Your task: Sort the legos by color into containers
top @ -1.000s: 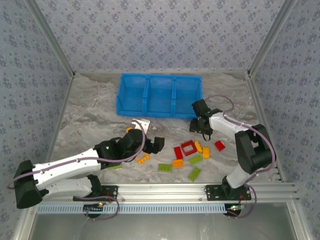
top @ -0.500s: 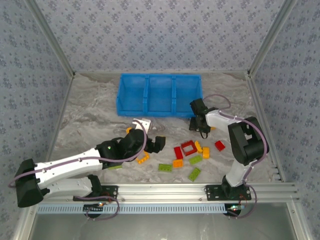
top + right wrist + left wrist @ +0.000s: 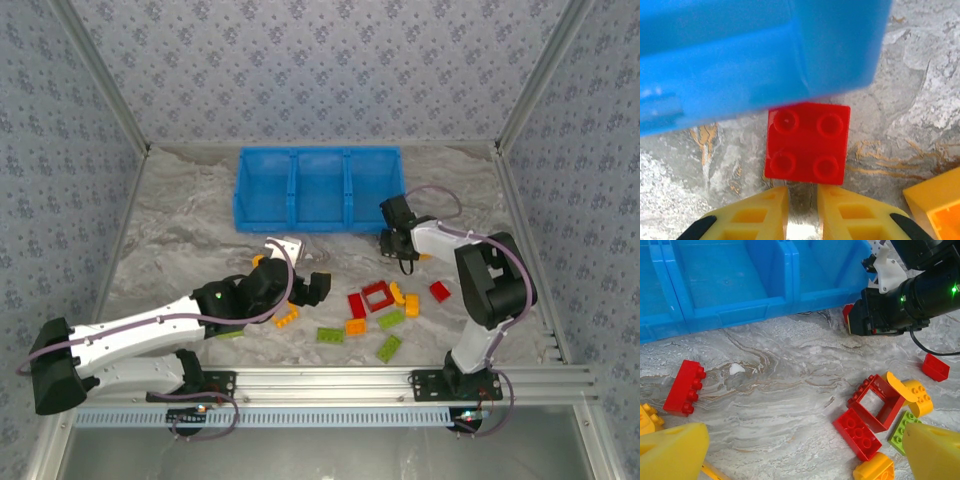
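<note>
Well in front of the blue bin (image 3: 318, 222), left gripper (image 3: 804, 434) hangs wide open, empty, above loose bricks (image 3: 356, 305); closer to the bin, right gripper (image 3: 802, 194) nearly closed, empty, just short of red four-stud brick (image 3: 807, 142) at the bin's front right corner.

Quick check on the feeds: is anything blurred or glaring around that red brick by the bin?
Right wrist view: the red brick is sharp, studs readable, but the blue bin corner above it is close and blurred. Left wrist view: the table is crisp, the left claw soft at the bottom corners. Top external view: even light, no glare.
</note>
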You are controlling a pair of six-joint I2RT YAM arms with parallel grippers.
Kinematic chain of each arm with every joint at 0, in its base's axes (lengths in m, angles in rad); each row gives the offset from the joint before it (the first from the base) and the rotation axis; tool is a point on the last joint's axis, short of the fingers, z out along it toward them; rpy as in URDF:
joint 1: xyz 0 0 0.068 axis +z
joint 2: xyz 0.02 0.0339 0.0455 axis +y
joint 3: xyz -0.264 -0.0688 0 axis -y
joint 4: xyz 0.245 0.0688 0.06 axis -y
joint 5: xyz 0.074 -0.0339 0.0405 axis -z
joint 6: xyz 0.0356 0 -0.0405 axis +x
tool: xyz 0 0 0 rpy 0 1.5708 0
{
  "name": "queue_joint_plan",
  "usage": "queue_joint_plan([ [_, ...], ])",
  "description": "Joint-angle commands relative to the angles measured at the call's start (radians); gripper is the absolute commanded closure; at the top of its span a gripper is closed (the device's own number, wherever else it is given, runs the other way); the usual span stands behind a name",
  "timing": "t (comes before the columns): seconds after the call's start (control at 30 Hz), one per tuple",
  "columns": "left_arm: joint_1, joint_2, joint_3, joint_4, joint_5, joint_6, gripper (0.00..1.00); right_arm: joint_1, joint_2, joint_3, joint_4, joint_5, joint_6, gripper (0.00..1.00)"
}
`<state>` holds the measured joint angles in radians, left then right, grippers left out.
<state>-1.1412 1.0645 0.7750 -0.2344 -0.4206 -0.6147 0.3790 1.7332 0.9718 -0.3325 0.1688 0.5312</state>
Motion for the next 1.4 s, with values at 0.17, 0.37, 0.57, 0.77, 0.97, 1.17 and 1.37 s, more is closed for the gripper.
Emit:
queue_joint_plan([
  [0.17, -0.011, -0.001, 0.020, 0.007, -0.021, 0.000, 0.01, 0.023, -0.152, -0.072, -0.025, 0.073, -0.005, 0.57],
  [0.37, -0.014, -0.001, 0.015, 0.013, -0.027, 0.004, 0.01, 0.010, -0.200, -0.164, 0.114, 0.065, -0.038, 0.40],
  [0.57, -0.019, -0.005, 0.018, 0.014, -0.041, 0.011, 0.01, 0.013, -0.121, -0.176, 0.265, 0.051, -0.038, 0.39],
  [0.77, -0.022, -0.017, 0.004, 0.015, -0.056, 0.009, 0.01, 0.016, -0.059, -0.151, 0.281, 0.111, -0.003, 0.41],
  [0.97, -0.022, -0.018, 0.007, 0.011, -0.053, 0.014, 0.01, 0.013, -0.012, -0.167, 0.361, 0.123, -0.016, 0.45],
  [1.17, -0.022, -0.026, 0.006, 0.001, -0.054, 0.017, 0.01, 0.011, 0.039, -0.186, 0.458, 0.116, -0.031, 0.48],
  [1.37, -0.022, -0.042, 0.003, -0.015, -0.065, 0.018, 0.01, 0.013, 0.054, -0.181, 0.461, 0.133, -0.016, 0.61],
])
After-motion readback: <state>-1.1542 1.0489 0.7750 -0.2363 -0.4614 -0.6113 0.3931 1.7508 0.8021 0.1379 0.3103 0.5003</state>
